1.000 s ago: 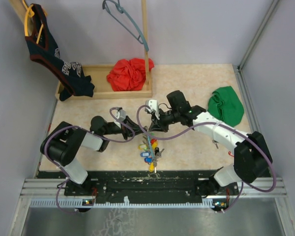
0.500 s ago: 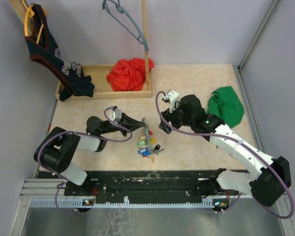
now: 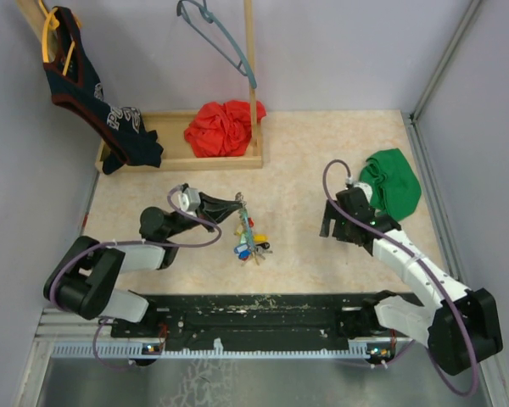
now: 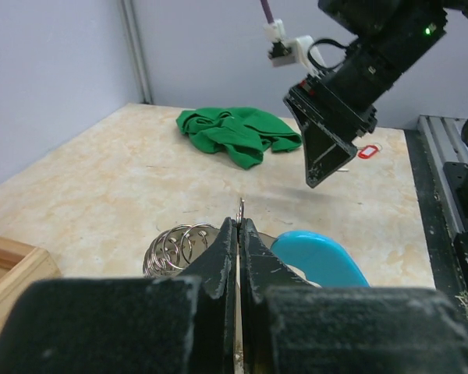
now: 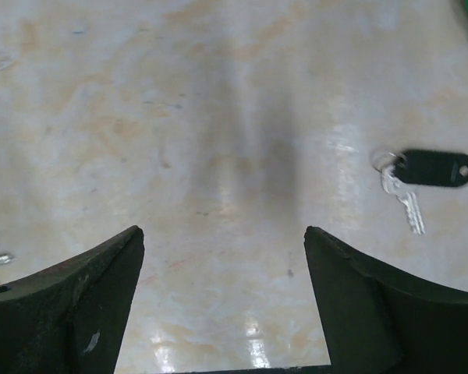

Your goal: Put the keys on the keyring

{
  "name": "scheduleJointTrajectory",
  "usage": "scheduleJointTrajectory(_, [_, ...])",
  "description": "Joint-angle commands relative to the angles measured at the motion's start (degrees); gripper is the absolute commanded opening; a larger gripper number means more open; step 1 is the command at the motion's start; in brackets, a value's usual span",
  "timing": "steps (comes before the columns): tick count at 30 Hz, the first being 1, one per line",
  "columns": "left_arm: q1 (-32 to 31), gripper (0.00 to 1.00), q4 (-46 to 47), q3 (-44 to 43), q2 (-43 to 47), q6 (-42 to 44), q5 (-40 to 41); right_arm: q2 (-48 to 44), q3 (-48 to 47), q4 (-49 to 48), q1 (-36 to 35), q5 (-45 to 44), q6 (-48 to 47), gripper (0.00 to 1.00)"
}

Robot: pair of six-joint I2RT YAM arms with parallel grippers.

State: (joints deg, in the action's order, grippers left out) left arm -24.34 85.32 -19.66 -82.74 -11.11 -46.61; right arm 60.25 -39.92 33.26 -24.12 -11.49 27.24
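My left gripper (image 3: 237,204) is shut on the thin metal keyring (image 4: 241,209), whose edge pokes up between its fingertips. A bunch of keys (image 3: 249,243) with green, blue and yellow tags hangs from it down onto the table. In the left wrist view a blue tag (image 4: 320,257) and several small silver rings (image 4: 174,245) lie just beyond the fingers. My right gripper (image 3: 334,224) stands open and empty over bare table, well to the right of the bunch. A loose key with a black tag (image 5: 426,168) lies ahead of it to the right. A red-tagged key (image 4: 366,151) lies further off.
A green cloth (image 3: 390,183) lies at the right, close to the right wrist. At the back left stands a wooden tray (image 3: 174,159) with a red cloth (image 3: 224,127). A dark garment (image 3: 89,93) and a grey-blue hanger (image 3: 220,38) hang above it.
My right gripper has let go, opened wide and drawn back to the right, away from the keyring. My left gripper, still shut, has shifted left and back with the key bunch.
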Motion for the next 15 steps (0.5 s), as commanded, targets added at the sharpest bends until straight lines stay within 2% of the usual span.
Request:
scheduleJointTrajectory(1, [0.4, 0.0, -3.5, 0.1, 4.4, 3.3, 5.0, -2.3, 2.7, 2.3, 5.5, -7.6, 9.6, 0.82])
scheduleJointTrajectory(9, [0.4, 0.0, -6.4, 0.6, 6.1, 5.2, 6.5, -0.3, 5.5, 2.5, 13.1, -17.3, 14.3, 0.64])
scheduleJointTrajectory(15, [0.3, 0.0, -7.7, 0.9, 7.1, 6.3, 6.7, 5.1, 5.1, -3.3, 20.2, -14.0, 12.4, 0.59])
